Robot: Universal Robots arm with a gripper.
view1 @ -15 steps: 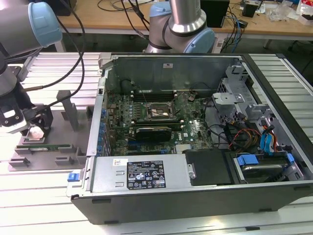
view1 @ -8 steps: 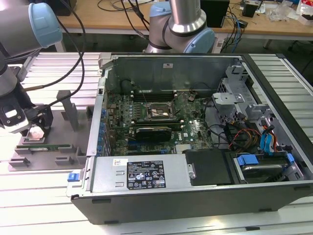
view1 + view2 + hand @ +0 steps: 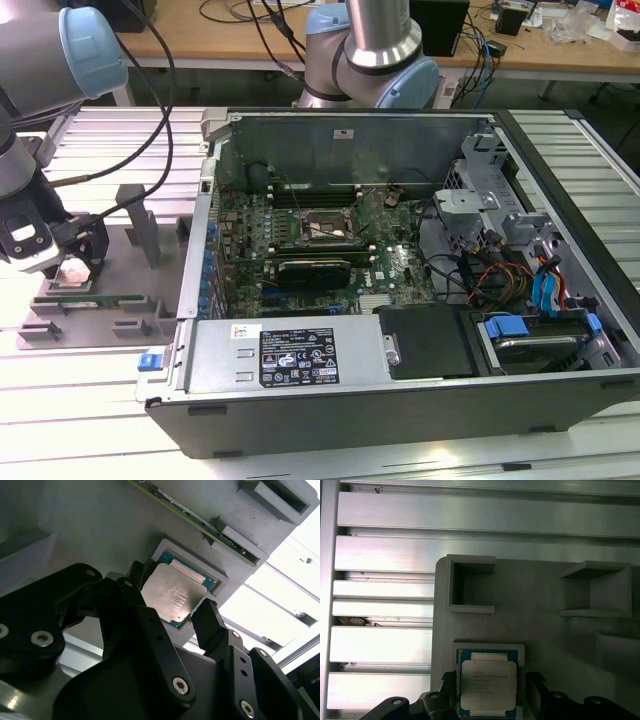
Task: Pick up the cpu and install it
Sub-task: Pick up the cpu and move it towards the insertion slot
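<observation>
The cpu (image 3: 487,684) is a small square chip with a silvery top and a greenish edge. It lies in a square recess of the grey fixture plate (image 3: 545,615) at the exterior view's left (image 3: 76,272). My gripper (image 3: 171,596) hangs just over it, open, with one black finger (image 3: 136,580) on each side of the chip. In the first wrist view a strip of the recess wall shows between the chip and the fingers (image 3: 532,685). The black socket frame (image 3: 322,228) sits on the motherboard inside the open computer case (image 3: 400,400).
A long green memory stick (image 3: 95,298) lies on the fixture beside the cpu recess. Grey upright blocks (image 3: 140,225) stand on the fixture between my gripper and the case wall (image 3: 205,190). Cables (image 3: 120,150) trail from the arm. The table is ribbed aluminium (image 3: 385,645).
</observation>
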